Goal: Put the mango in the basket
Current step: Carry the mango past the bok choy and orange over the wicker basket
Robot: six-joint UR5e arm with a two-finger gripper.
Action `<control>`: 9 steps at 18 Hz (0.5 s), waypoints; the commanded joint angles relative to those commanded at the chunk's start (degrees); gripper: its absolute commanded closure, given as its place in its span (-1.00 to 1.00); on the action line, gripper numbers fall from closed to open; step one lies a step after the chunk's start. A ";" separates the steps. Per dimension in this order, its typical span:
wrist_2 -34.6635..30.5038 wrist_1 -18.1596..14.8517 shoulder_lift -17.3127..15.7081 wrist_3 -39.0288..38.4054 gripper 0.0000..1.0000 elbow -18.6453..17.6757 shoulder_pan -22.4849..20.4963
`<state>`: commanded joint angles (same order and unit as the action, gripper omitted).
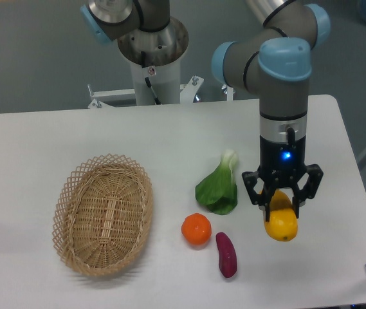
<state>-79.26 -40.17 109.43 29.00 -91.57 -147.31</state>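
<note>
While gripped, mango between end effector fingers.

The arm consists of smooth grey cylindrical links joined by rounded joint housings with light blue end caps. Its silver metal base column carries a small red-and-white label and a thin black cable along its front. The wrist section is banded silver and black, with a lit blue indicator. The black two-finger gripper has angular, open-framed linkages.
</note>
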 joint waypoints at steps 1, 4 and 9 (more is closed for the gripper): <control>-1.40 0.09 -0.27 -0.35 0.30 -1.05 0.97; -6.15 -0.18 -1.32 -2.27 0.30 -4.21 5.09; -11.26 -0.26 -2.46 -10.27 0.30 -7.91 13.53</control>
<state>-90.52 -40.43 106.96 18.74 -99.49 -133.79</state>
